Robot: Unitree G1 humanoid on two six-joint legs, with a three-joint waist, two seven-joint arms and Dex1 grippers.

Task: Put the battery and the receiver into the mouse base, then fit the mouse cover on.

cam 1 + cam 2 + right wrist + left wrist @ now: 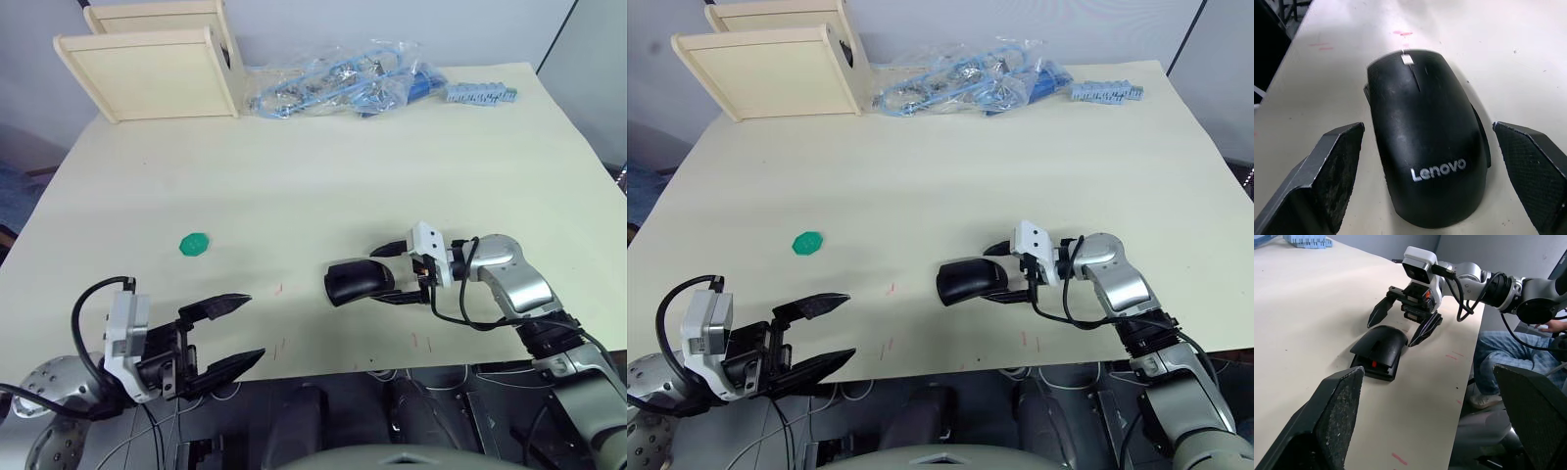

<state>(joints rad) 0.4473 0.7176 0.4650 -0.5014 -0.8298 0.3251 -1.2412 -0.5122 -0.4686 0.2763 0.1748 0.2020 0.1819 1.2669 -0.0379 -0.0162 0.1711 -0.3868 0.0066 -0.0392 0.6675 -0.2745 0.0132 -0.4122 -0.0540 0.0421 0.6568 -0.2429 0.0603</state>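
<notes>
Cream tabletop (323, 176) carries the mouse cover (358, 281) near its front edge, right of centre: a glossy black curved shell with white Lenovo lettering at the end nearest the right claw (390, 279). It sits on the mouse base (1373, 372), whose black rim and a red spot peek out beneath; the rest of the base is hidden. That claw stands open, fingers either side of the cover. The left claw (230, 333) hangs open over the tabletop's front edge. A green disc (194, 243) lies well left.
</notes>
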